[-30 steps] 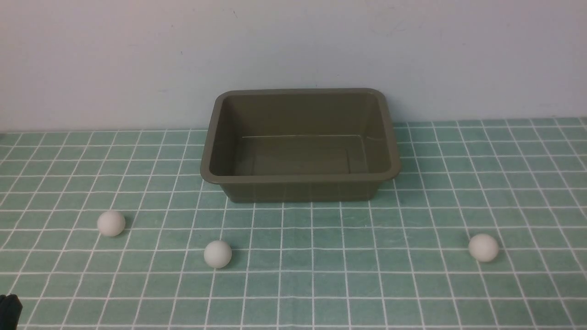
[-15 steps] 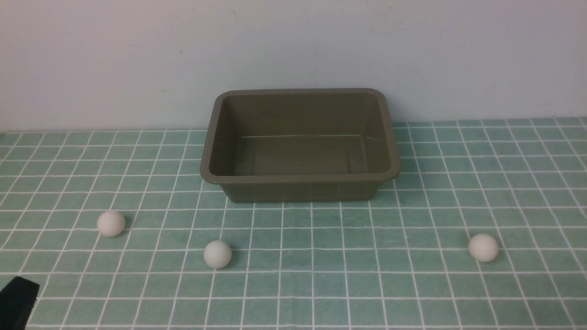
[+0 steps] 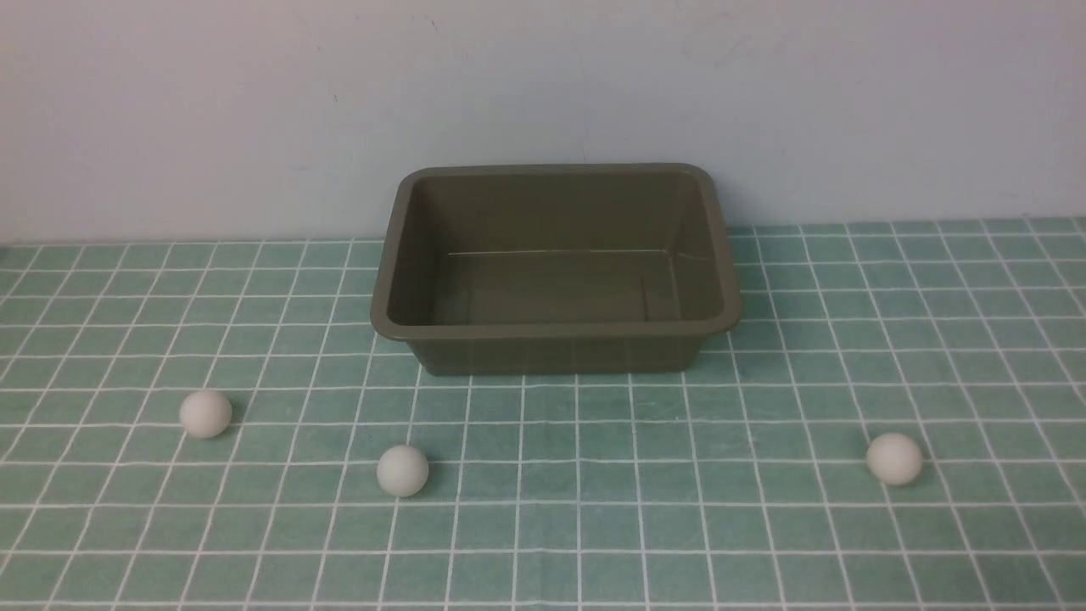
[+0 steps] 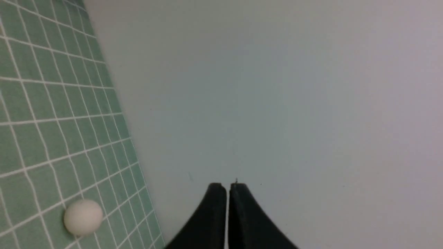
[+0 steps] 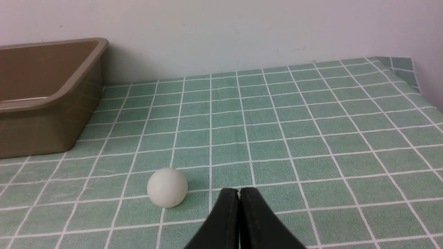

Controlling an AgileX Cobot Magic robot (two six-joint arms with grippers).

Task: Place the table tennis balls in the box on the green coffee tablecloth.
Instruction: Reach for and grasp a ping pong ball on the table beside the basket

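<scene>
The olive-brown box stands empty at the back middle of the green coffee tablecloth. Three white table tennis balls lie in front of it: one at the left, one left of centre, one at the right. Neither gripper shows in the front view. In the left wrist view my left gripper is shut and empty, pointing at the wall, with a ball off to its side. In the right wrist view my right gripper is shut and empty, short of the right ball and above it; the box is farther off.
A pale wall rises right behind the box. The cloth's right edge folds against a side wall.
A black part of my left arm showed at the front view's bottom left corner earlier; it has left that view. Balls and box have not moved.
</scene>
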